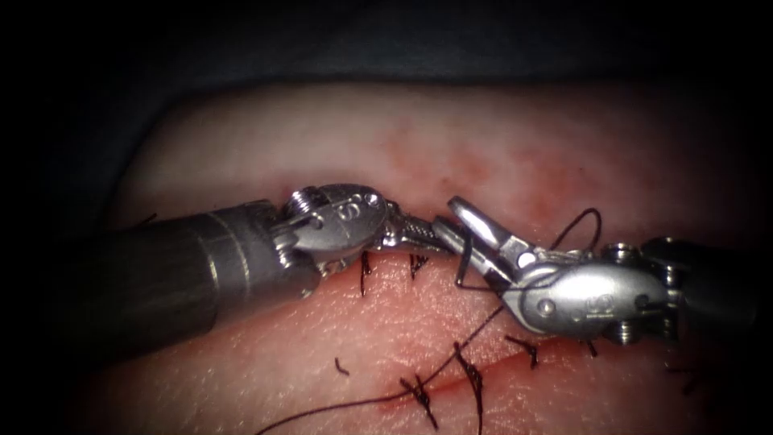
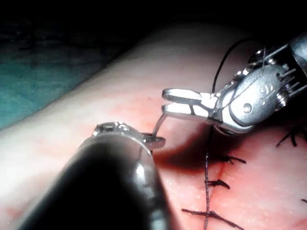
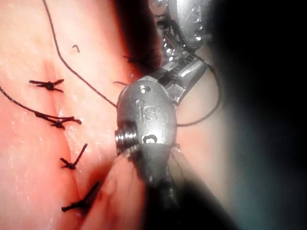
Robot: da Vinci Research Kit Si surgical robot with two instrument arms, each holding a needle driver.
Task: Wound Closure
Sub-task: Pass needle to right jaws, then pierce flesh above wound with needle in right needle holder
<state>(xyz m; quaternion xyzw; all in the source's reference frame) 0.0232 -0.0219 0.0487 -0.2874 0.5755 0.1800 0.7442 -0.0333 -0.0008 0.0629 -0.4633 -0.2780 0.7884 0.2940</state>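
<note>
Left tool's shaft is sitting nearest the camera, entering low from the left and covering the tissue's (image 1: 491, 129) near-left part. Left tool (image 1: 427, 234) jaws are closed and appear to be gripping 1 end of the needle (image 2: 159, 125) at their very tip.

Right tool (image 1: 445, 216) is coming in from the right with its 2 jaws standing parted. The needle's other end is lying against the lower jaw, not clamped. The 2 tools are meeting tip to tip, almost touching.

The needle is hanging clear in the air between the tips, out of the tissue, just above the cut (image 1: 499, 366).

Thread (image 1: 475, 330) is looping over the right tool's wrist, then running down across the cut and off the lower edge. Knotted stitches (image 1: 471, 379) are lining the cut, with their cut ends sticking up. 1 loose thread scrap (image 1: 342, 366) is lying apart from them on the left.

Red fluid (image 1: 483, 169) is staining the skin behind the tools. Bare tissue is lying open behind both tools up to the far edge. Room is tight between the tips and the nearest stitches.
</note>
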